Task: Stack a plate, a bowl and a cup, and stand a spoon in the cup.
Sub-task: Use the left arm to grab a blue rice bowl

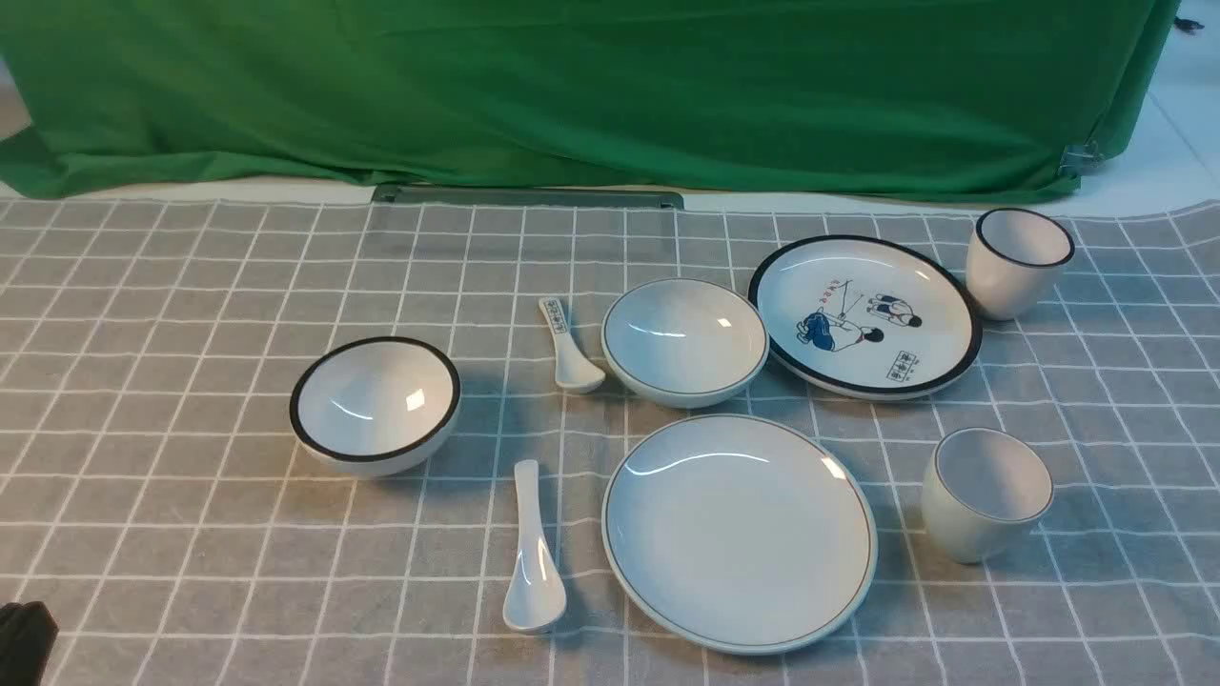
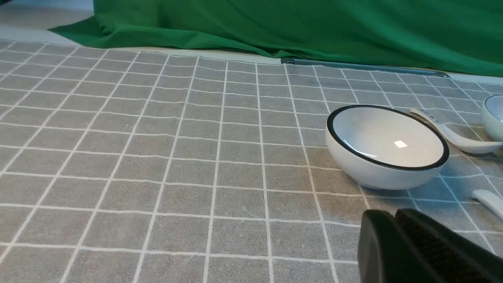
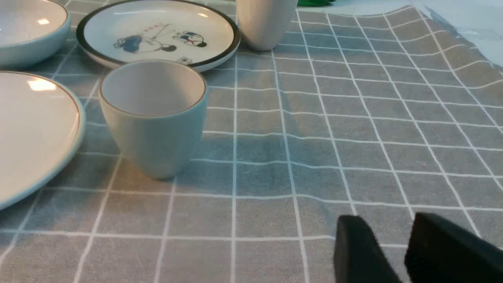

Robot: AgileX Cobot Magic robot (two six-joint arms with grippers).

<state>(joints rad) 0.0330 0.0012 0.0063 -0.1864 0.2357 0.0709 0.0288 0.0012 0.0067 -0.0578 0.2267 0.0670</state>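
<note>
The plain plate [image 1: 739, 532] lies at the front centre of the checked cloth. Just behind it sits the thin-rimmed bowl [image 1: 684, 341], and the pale cup [image 1: 986, 494] stands to the plate's right. Left of the plate lies the plain white spoon [image 1: 532, 553]. My left gripper [image 2: 391, 214] is shut and empty, well above the cloth in front of the black-rimmed bowl; only a dark corner of it [image 1: 24, 638] shows in the front view. My right gripper [image 3: 387, 222] is open with nothing between its fingers, some way to the right of the cup [image 3: 153, 118].
A black-rimmed bowl [image 1: 375, 404] stands at the left, and a small marked spoon [image 1: 568, 348] lies beside the thin-rimmed bowl. A cartoon plate [image 1: 864, 314] and a black-rimmed cup [image 1: 1016, 262] are at the back right. A green cloth [image 1: 610, 86] hangs behind.
</note>
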